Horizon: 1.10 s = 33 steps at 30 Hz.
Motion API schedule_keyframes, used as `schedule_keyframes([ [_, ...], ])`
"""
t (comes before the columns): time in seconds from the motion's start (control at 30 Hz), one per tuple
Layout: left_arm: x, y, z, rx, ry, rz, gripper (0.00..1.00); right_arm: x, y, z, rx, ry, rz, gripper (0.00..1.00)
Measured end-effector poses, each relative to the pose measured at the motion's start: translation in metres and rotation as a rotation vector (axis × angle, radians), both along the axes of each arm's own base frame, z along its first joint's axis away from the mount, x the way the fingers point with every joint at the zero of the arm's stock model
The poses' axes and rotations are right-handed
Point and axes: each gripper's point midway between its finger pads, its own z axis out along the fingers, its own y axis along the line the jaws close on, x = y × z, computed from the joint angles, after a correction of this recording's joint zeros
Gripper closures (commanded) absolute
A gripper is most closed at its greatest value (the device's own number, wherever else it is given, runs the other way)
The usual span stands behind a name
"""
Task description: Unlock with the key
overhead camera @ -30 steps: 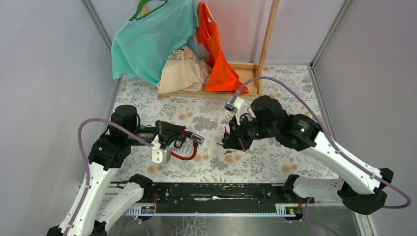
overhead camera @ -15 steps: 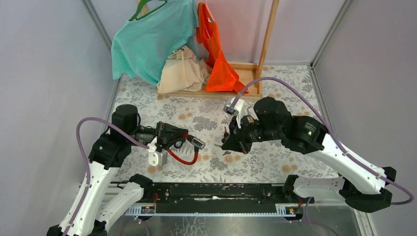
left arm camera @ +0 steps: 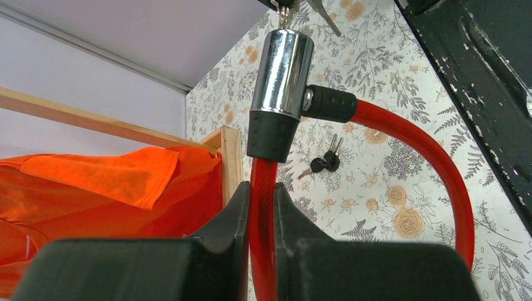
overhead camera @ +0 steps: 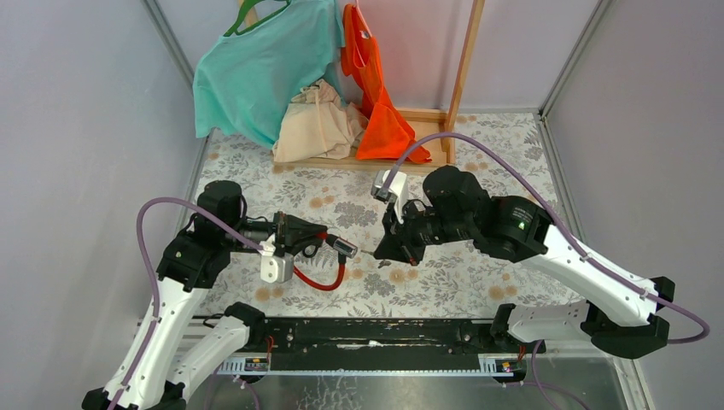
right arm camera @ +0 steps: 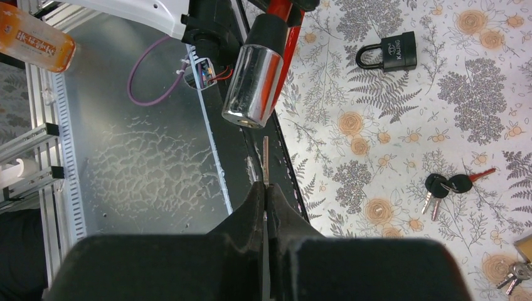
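Observation:
My left gripper (overhead camera: 309, 241) is shut on the red cable (left arm camera: 263, 219) of a cable lock and holds it above the table. The lock's chrome cylinder (left arm camera: 282, 69) points toward my right gripper; it also shows in the top view (overhead camera: 343, 247) and the right wrist view (right arm camera: 252, 88). My right gripper (overhead camera: 382, 253) is shut on a thin key (right arm camera: 266, 160). In the right wrist view the key's blade tip sits just short of the cylinder's end face, a small gap apart. The key's tip (left arm camera: 283, 9) shows above the cylinder in the left wrist view.
A black padlock (right arm camera: 389, 51) and a bunch of black-headed keys (right arm camera: 446, 187) lie on the floral cloth; more keys (right arm camera: 516, 271) lie at the edge. A wooden rack (overhead camera: 461, 77) with teal, beige and orange clothes stands at the back.
My right gripper has moved left with the key toward the lock's cylinder. My left gripper has shifted the lock slightly; the cable loop hangs lower.

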Motion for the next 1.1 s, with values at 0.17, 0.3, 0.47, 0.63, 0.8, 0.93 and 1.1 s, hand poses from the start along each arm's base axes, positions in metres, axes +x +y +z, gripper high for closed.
schedule_keyframes([
  [0.17,0.0009,-0.0001,-0.0036,0.001,0.021,0.007,1.0,-0.0008,0.0036,0.0004,-0.002,-0.006,0.012,1.0],
  [0.3,0.0016,0.0,-0.0054,0.003,0.029,0.011,1.0,-0.0014,0.0038,0.0003,-0.002,-0.006,0.015,1.0],
  [0.47,0.0026,0.0005,-0.0068,0.006,0.036,0.02,1.0,-0.001,0.0063,0.0037,0.005,-0.009,0.018,1.0],
  [0.63,0.0033,0.0011,-0.0075,0.009,0.044,0.029,1.0,-0.0009,0.0076,0.0047,0.009,-0.011,0.019,1.0],
  [0.8,0.0037,0.0014,-0.0079,0.01,0.049,0.033,1.0,-0.0004,0.0083,0.0036,0.005,-0.012,0.021,1.0],
  [0.93,0.0037,0.0014,-0.0079,0.01,0.05,0.033,1.0,0.0003,0.0095,0.0019,0.0,-0.01,0.021,1.0],
  [1.1,0.0036,0.0014,-0.0078,0.01,0.049,0.034,1.0,0.0008,0.0099,0.0011,-0.002,-0.01,0.02,1.0],
])
